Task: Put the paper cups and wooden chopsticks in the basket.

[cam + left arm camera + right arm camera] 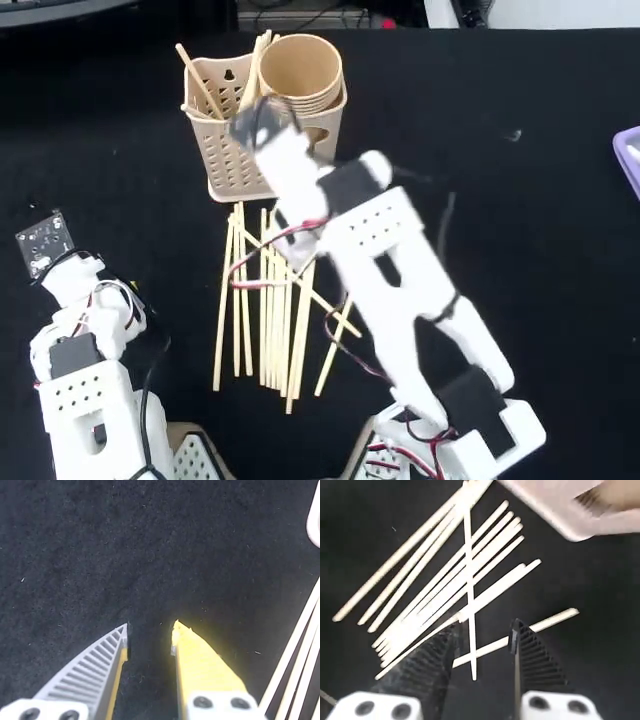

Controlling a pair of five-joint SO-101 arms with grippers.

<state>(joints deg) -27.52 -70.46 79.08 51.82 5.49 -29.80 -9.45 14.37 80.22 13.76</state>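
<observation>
Partly done: paper cups nested in the basket, a few wooden chopsticks alongside (leaning on its rim) — the rest, a loose pile, left on the black cloth. Right gripper spread, empty, above that pile; left gripper spread too — nothing held.

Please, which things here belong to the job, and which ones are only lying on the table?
Belongs to the job:
basket
stacked paper cups in it
loose chopsticks on the table
standing chopsticks in the basket

Lying about:
purple object at the table's right edge
</observation>
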